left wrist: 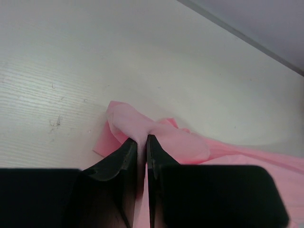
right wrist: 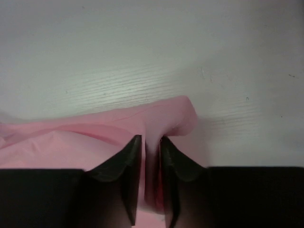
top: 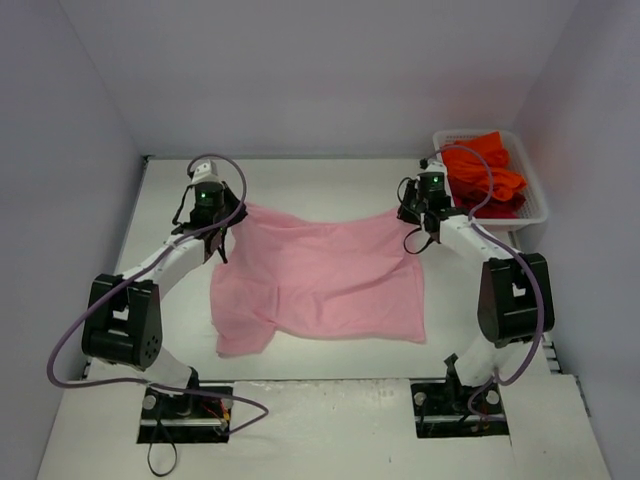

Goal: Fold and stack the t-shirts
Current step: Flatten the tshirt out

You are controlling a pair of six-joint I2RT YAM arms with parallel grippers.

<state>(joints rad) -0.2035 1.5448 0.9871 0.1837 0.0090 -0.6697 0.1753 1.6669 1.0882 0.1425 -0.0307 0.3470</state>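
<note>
A light pink t-shirt [top: 320, 280] lies spread on the white table, its far edge stretched between both grippers. My left gripper [top: 228, 213] is shut on the shirt's far left corner; the cloth [left wrist: 156, 135] bunches out between the tips [left wrist: 141, 141]. My right gripper [top: 408, 214] is shut on the far right corner; a fold of pink cloth [right wrist: 166, 116] runs between the tips [right wrist: 151, 141]. A sleeve hangs folded at the near left [top: 243, 340]. Bright orange-red t-shirts [top: 484, 175] lie heaped in the basket.
A white plastic mesh basket [top: 535, 205] stands at the back right, just right of my right arm. Walls close in the table on the left, back and right. Bare white table [top: 320, 180] lies beyond the shirt's far edge.
</note>
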